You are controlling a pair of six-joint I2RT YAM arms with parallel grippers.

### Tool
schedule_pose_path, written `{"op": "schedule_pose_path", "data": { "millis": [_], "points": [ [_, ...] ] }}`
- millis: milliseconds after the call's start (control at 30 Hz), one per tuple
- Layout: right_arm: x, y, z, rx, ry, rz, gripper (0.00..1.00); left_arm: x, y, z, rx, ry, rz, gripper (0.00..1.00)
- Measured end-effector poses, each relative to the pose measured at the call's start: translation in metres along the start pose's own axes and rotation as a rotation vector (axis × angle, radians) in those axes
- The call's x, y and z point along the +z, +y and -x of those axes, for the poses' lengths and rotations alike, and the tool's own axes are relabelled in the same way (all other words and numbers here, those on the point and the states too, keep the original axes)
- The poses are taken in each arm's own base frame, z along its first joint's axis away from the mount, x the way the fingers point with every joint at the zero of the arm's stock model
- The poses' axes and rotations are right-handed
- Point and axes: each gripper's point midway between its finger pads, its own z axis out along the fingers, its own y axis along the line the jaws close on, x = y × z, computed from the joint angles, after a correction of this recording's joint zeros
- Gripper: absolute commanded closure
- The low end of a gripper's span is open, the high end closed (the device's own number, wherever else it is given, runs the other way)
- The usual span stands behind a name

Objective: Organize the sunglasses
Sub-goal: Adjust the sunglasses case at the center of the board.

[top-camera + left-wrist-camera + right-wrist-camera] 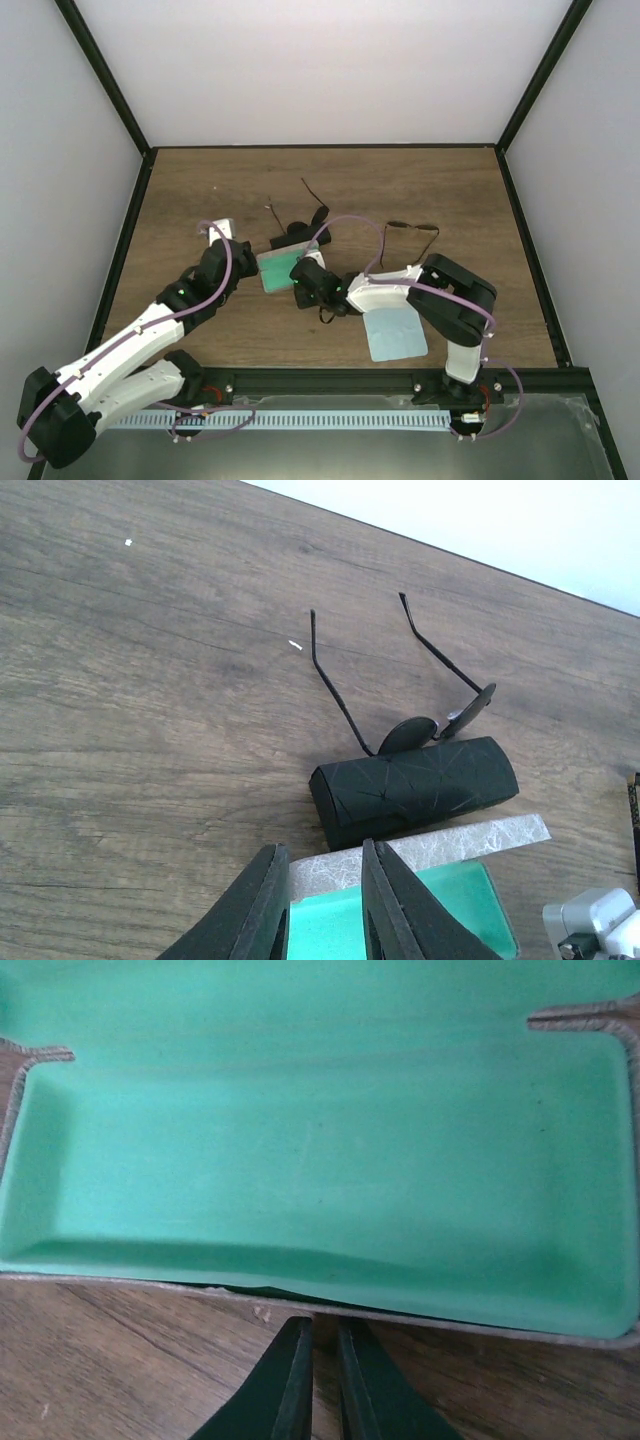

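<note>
The left gripper (320, 852) is sitting at one short end of the open case (320, 1160), its jaws standing only a little apart with the case's end wall between them, probably to steady the case while it is waiting to be filled; whether the fingers are really pinching that wall I cannot tell; the right gripper (322, 1322) is hovering just in front of the same case's long near rim, jaws all but closed with nothing between them, so it is carrying nothing; it is likely bracing the case so the green lining is lying open and facing up; the case is holding nothing yet. Just beyond the left fingertips a closed black case (415, 785) is lying on the table (150, 680); the first pair of sunglasses (412, 732) is resting right behind it, arms unfolded and pointing away from the gripper; the second pair of sunglasses (415, 232) is lying well apart, beyond the right arm's wrist, also unfolded; neither is being held, so the packing looks not yet begun. Counting: two pairs of sunglasses; two cases, one open and one shut; one blue cloth (393, 333), lying beside the right arm near its base.
</note>
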Motion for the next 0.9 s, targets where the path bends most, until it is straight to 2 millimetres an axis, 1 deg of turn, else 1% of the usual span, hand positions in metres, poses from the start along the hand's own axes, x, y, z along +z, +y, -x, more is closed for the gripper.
{"op": "schedule_pose_path", "data": {
  "millis": [167,267,400,500,533,567,600,633,667,700,733,800,867,900],
  "points": [
    [0.002,0.003,0.001,-0.004,-0.004,0.014,0.91,0.0,0.0,0.0,0.001,0.0,0.001,0.75],
    [-0.002,0.003,-0.002,-0.002,0.0,0.034,0.91,0.001,-0.001,-0.001,0.0,0.0,-0.005,0.73],
    [-0.024,-0.005,-0.01,0.0,-0.001,0.052,0.91,0.001,-0.001,-0.005,0.003,0.01,-0.019,0.71],
    [-0.05,-0.008,-0.003,0.009,-0.041,0.077,0.91,0.001,-0.004,-0.006,0.007,0.017,-0.035,0.68],
    [-0.059,-0.008,0.002,0.013,-0.058,0.086,0.91,0.001,-0.005,-0.007,0.009,0.018,-0.042,0.65],
    [-0.069,-0.008,0.007,0.02,-0.083,0.096,0.91,0.001,-0.008,-0.006,0.008,0.018,-0.055,0.58],
    [-0.079,-0.009,0.013,0.025,-0.107,0.103,0.91,0.001,-0.01,-0.007,0.009,0.019,-0.069,0.43],
    [-0.09,-0.01,0.018,0.031,-0.135,0.11,0.91,0.001,-0.012,-0.007,0.014,0.021,-0.08,0.21],
    [-0.099,-0.013,0.023,0.037,-0.161,0.11,0.9,0.001,-0.014,-0.008,0.01,0.02,-0.095,0.05],
    [-0.108,-0.016,0.027,0.044,-0.188,0.106,0.87,0.001,-0.016,-0.009,0.012,0.022,-0.107,0.0],
    [-0.121,-0.022,0.033,0.053,-0.227,0.096,0.84,0.0,-0.017,-0.01,0.009,0.022,-0.119,0.0],
    [-0.142,-0.031,0.043,0.074,-0.293,0.083,0.72,0.0,-0.02,-0.01,0.002,0.018,-0.138,0.0],
    [-0.165,-0.04,0.052,0.094,-0.358,0.077,0.55,-0.001,-0.024,-0.01,-0.002,0.013,-0.157,0.0],
    [-0.175,-0.044,0.056,0.1,-0.389,0.075,0.52,-0.002,-0.027,-0.01,0.0,0.014,-0.169,0.0]
  ]
}}
